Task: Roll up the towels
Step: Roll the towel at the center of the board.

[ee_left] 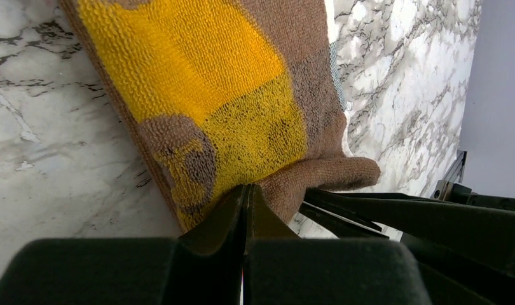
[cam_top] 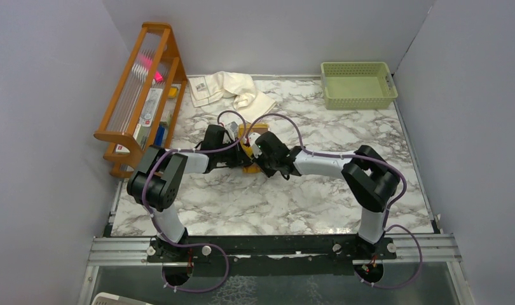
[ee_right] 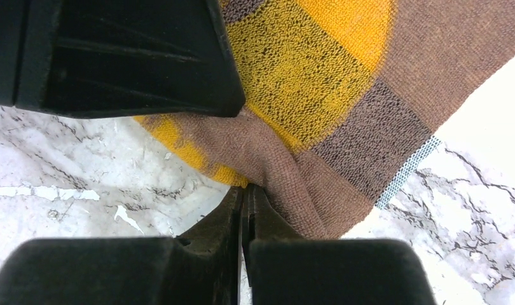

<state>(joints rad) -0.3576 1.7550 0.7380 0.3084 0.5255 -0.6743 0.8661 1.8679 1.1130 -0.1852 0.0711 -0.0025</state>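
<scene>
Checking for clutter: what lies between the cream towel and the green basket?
Nothing. In the top view, the stretch of table between the cream towel and the basket is bare marble.

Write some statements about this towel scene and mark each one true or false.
1. The left end effector is shut on an edge of the brown towel. True.
2. The right end effector hangs open above bare marble. False: it is shut on a fold of the same brown towel.
3. The cream towel lies inside the green basket. False: it lies crumpled on the table at its far edge, near the wooden rack.
4. The brown towel shows a yellow side. True.
</scene>
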